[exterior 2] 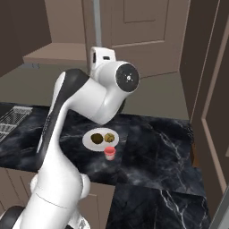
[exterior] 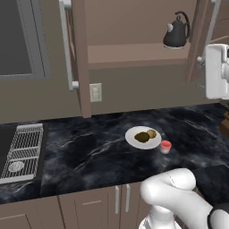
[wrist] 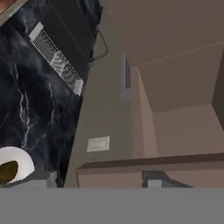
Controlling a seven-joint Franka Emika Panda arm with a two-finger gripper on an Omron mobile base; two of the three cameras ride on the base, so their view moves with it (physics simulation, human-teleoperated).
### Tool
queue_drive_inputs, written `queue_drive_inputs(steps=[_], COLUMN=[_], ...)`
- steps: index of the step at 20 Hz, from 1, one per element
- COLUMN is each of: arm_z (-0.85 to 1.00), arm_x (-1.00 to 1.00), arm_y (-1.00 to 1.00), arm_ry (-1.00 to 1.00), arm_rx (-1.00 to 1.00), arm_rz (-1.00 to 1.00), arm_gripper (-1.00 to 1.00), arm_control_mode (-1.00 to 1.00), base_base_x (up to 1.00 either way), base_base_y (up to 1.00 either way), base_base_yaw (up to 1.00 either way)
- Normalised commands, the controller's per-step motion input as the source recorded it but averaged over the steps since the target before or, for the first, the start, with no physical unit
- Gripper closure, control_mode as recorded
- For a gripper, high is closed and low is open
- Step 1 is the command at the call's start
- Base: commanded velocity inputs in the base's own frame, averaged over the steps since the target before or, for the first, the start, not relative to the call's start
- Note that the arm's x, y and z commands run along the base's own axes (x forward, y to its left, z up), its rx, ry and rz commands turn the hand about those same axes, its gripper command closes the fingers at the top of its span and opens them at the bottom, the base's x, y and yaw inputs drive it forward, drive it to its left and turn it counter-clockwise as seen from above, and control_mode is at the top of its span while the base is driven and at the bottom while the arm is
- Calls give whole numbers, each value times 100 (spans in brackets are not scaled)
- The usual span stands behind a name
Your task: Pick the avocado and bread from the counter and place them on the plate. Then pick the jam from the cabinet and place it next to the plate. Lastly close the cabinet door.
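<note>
I cannot tell whether my jaws are apart or together: my hand (exterior: pixel 218 71) is up high by the open cabinet, and neither base view shows the fingertips.

Well below my jaws sits the plate (exterior: pixel 133 133) with the avocado (exterior: pixel 142 137) and the bread (exterior: pixel 152 133) on it; the jam (exterior: pixel 166 146) stands on the counter (exterior: pixel 89 147) just beside the plate. So, as I judge it, what remains is 1 step: closing the cabinet door (exterior: pixel 80 53), which stands open, right beside my jaws.

Risks from here: I sweep across and clip the kettle (exterior: pixel 176 31) on the cabinet shelf, which is farther from my jaws than the door is. I might push the door edge badly and slip off. My elbow swings low over the plate and could knock the jam over.

No writing or brand is readable anywhere, not on the jam nor the wall outlet (exterior: pixel 95 92).
</note>
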Motion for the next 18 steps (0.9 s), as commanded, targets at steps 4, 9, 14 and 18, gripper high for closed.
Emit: queue_drive_inputs(steps=[4,9,14,18], arm_z=[-28,-44,-50,-40], arm_x=[100,100,100,100], arm_y=[15,11,7,6], arm_ry=[0,0,0,0], arm_rx=[0,-1,-3,-7], arm_rz=[20,16,11,4], arm_gripper=[-100,-100,-100,-100], arm_control_mode=[-100,-100,-100,-100], base_base_x=[0,0,0,0], base_base_y=[0,0,0,0], base_base_yaw=[0,0,0,0])
